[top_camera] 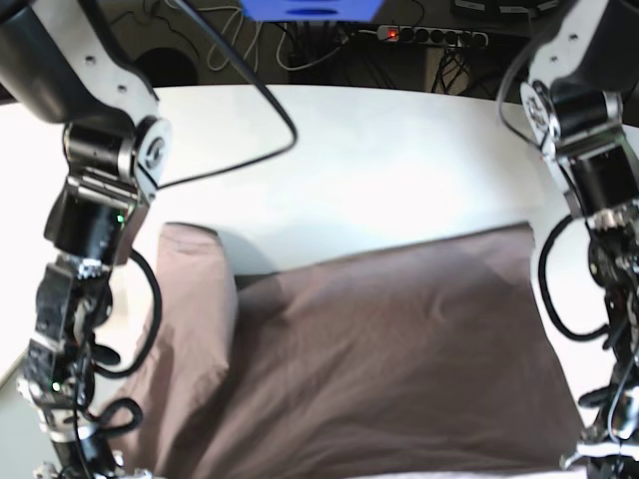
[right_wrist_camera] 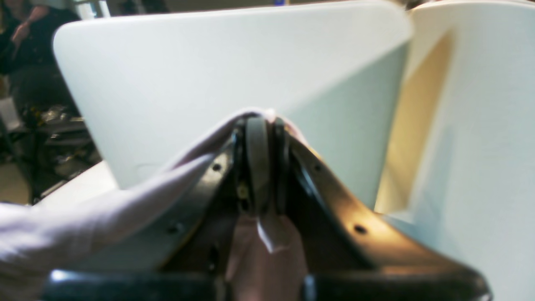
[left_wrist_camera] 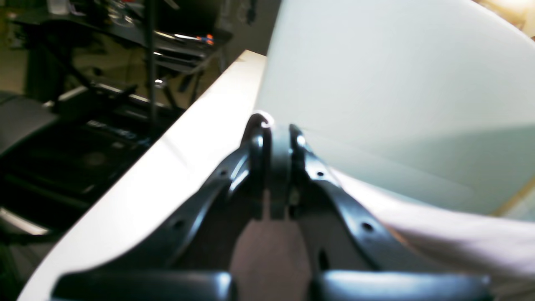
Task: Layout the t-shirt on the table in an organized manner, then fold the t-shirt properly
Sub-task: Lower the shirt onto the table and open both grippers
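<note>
The dusty mauve t-shirt (top_camera: 379, 369) hangs from both my grippers above the white table (top_camera: 379, 170), with one part folded up along its left side (top_camera: 190, 299). In the left wrist view my left gripper (left_wrist_camera: 271, 140) is shut, pink t-shirt cloth (left_wrist_camera: 459, 242) is pinched between its fingers and trails off to the right over the table (left_wrist_camera: 376, 62). In the right wrist view my right gripper (right_wrist_camera: 259, 129) is shut too, with t-shirt cloth (right_wrist_camera: 117, 209) draped over its left finger. Both grippers sit below the base view's bottom edge; only the arms show there.
My right arm (top_camera: 95, 230) stands at the shirt's left edge and my left arm (top_camera: 589, 150) at its right. A black cable (top_camera: 240, 90) crosses the far table. A power strip (top_camera: 429, 36) lies behind. Dark equipment (left_wrist_camera: 104, 104) sits beyond the table edge.
</note>
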Controlling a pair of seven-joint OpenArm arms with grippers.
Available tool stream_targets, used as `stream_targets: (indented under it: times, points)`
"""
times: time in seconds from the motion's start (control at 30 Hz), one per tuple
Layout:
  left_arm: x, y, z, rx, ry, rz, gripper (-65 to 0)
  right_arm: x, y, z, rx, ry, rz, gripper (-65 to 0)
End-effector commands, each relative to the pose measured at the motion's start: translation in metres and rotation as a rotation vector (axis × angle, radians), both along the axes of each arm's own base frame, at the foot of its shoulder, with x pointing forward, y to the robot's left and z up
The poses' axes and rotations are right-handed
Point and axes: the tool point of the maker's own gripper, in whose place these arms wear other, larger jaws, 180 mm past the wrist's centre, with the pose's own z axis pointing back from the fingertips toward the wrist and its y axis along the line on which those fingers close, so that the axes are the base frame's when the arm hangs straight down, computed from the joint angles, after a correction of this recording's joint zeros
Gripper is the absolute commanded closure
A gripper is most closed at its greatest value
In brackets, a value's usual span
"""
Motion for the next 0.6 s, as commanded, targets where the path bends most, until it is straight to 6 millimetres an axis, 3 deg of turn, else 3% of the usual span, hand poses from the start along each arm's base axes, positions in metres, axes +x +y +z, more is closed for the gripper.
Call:
stream_targets:
  times: [0.0, 0.07, 0.23, 0.3, 0.4, 0.47, 0.57]
  points:
    - [0.003, 0.012, 0.029, 0.007, -0.072, 0.03, -0.4, 0.003, -0.01, 0.028, 0.013, -0.075, -0.014, 0.0]
    - [0.016, 0.017, 0.028, -0.02, -0.056, 0.035, -0.5, 0.018, -0.006, 0.019, 0.035, -0.031, 0.006, -0.6]
    - [0.04, 0.017, 0.012, -0.015, 0.026, 0.034, -1.3, 0.045, -0.01, -0.004, 0.073, 0.068, 0.02, -10.5]
    - [0.049, 0.012, 0.006, 0.002, 0.058, 0.021, -7.0, 0.05, -0.015, -0.011, 0.078, 0.097, 0.018, -15.2]
    - [0.068, -0.001, -0.022, -0.019, 0.149, -0.017, -22.6, 0.062, -0.014, -0.029, 0.107, 0.164, 0.031, -24.2]
    - [0.073, -0.002, -0.029, -0.041, 0.174, -0.018, -30.2, 0.064, -0.013, -0.036, 0.115, 0.185, 0.034, -29.8]
    - [0.073, -0.002, -0.034, -0.048, 0.184, -0.017, -32.1, 0.058, -0.025, -0.051, 0.102, 0.214, 0.015, -34.6]
